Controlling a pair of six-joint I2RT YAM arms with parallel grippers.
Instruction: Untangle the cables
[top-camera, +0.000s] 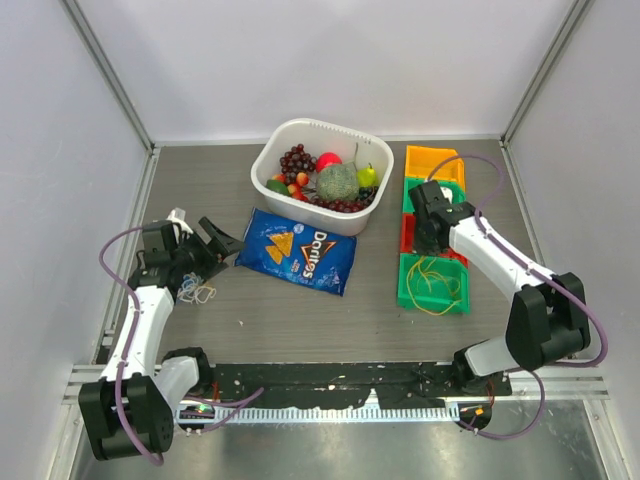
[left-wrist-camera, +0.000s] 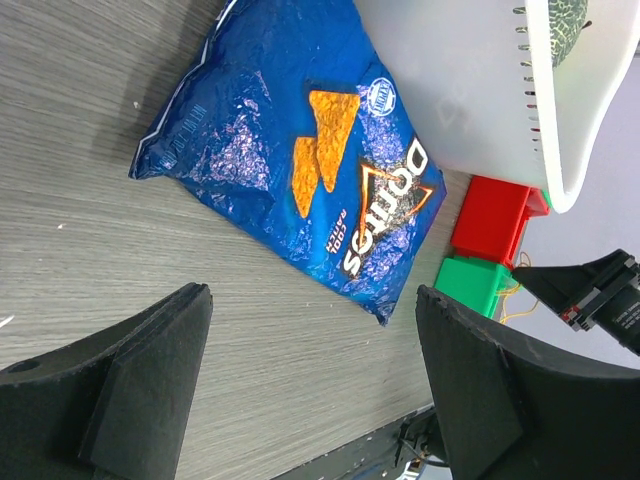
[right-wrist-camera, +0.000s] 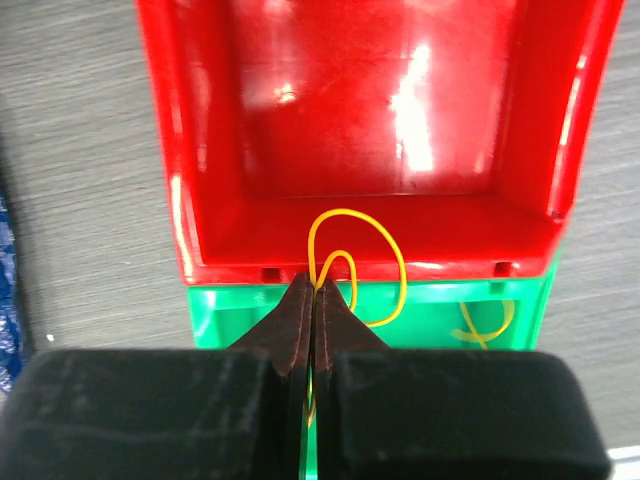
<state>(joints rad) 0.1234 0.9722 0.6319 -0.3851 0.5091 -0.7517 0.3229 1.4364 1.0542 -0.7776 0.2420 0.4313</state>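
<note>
My right gripper (right-wrist-camera: 317, 283) is shut on a thin yellow cable (right-wrist-camera: 385, 250), whose loops rise over the wall between the red bin (right-wrist-camera: 350, 120) and the green bin (right-wrist-camera: 440, 305). In the top view the yellow cable (top-camera: 432, 282) lies looped in the green bin (top-camera: 405, 295), with the right gripper (top-camera: 432, 232) above the red bin. A small bunch of white and blue cables (top-camera: 196, 291) lies on the table beside my left arm. My left gripper (top-camera: 222, 241) is open and empty, its jaws wide apart above bare table, near the blue chip bag (left-wrist-camera: 300, 150).
A blue Doritos bag (top-camera: 298, 251) lies mid-table. A white tub (top-camera: 275, 150) of fruit stands behind it. A column of yellow (top-camera: 432, 160), green, red and green bins stands at the right. Walls enclose the table on three sides.
</note>
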